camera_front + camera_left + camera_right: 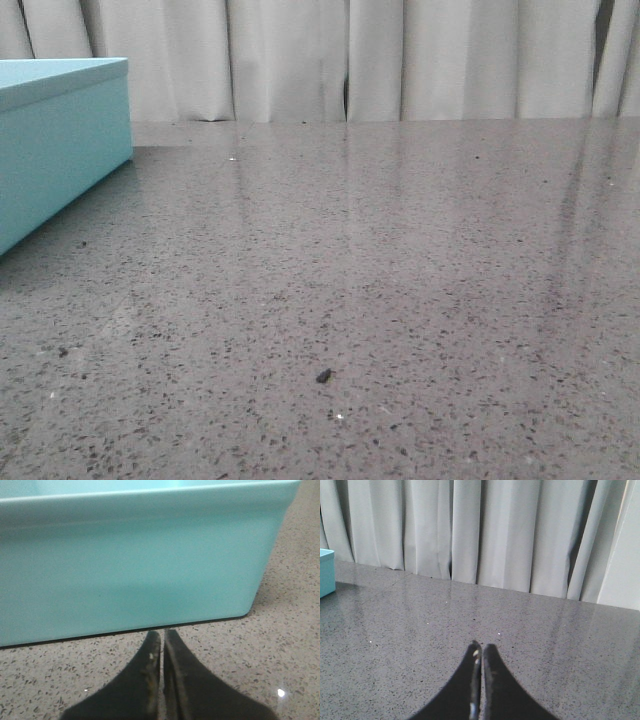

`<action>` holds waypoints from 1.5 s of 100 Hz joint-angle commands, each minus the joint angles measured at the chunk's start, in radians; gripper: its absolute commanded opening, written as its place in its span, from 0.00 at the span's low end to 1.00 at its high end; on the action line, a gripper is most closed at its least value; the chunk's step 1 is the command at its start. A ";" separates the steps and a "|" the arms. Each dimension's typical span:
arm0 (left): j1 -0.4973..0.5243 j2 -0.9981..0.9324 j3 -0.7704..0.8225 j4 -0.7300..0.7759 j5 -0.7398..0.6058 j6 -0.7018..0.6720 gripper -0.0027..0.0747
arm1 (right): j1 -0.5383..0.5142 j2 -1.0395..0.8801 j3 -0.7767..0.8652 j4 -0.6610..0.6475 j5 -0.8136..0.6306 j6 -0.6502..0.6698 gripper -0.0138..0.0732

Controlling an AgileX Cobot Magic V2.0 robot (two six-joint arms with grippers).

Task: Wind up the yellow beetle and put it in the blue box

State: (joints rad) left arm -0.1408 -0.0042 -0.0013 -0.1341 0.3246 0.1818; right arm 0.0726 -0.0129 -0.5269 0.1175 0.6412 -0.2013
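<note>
The blue box [55, 140] stands at the far left of the table with no lid on. It fills most of the left wrist view [135, 555], and a corner of it shows in the right wrist view [326, 570]. My left gripper [162, 635] is shut and empty, low over the table just in front of the box's side. My right gripper [482, 647] is shut and empty, low over the table, pointing at the curtain. The yellow beetle is out of view. Neither gripper shows in the front view.
The speckled grey stone table [380, 280] stretches to a pale curtain [350, 60] at the back. A small dark speck [323, 376] lies on the table near the front.
</note>
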 commanded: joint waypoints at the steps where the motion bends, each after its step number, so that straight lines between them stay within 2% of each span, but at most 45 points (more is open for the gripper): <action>1: 0.003 -0.033 0.043 -0.005 -0.042 -0.010 0.01 | -0.008 -0.015 -0.002 -0.012 -0.082 -0.012 0.10; 9: 0.003 -0.033 0.043 -0.005 -0.042 -0.010 0.01 | -0.023 -0.015 0.048 -0.012 -0.082 -0.012 0.10; 10: 0.003 -0.033 0.043 -0.005 -0.042 -0.010 0.01 | -0.023 -0.015 0.054 -0.012 -0.162 -0.012 0.10; 11: 0.003 -0.033 0.043 -0.005 -0.042 -0.010 0.01 | -0.028 -0.015 0.067 -0.012 -0.169 -0.012 0.10; 39: 0.003 -0.033 0.043 -0.005 -0.042 -0.010 0.01 | -0.123 -0.004 0.381 -0.012 -0.169 -0.012 0.10; 75: 0.003 -0.033 0.043 -0.005 -0.042 -0.010 0.01 | -0.170 -0.006 0.566 -0.012 -0.169 -0.012 0.10; 94: 0.003 -0.033 0.043 -0.005 -0.042 -0.010 0.01 | -0.170 -0.010 0.562 -0.053 -0.169 -0.012 0.10; 150: 0.003 -0.033 0.043 -0.005 -0.042 -0.010 0.01 | -0.170 -0.010 0.562 -0.053 -0.169 -0.012 0.10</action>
State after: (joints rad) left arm -0.1385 -0.0042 -0.0013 -0.1341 0.3246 0.1818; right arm -0.0915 -0.0129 -0.0078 0.0863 0.4659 -0.2013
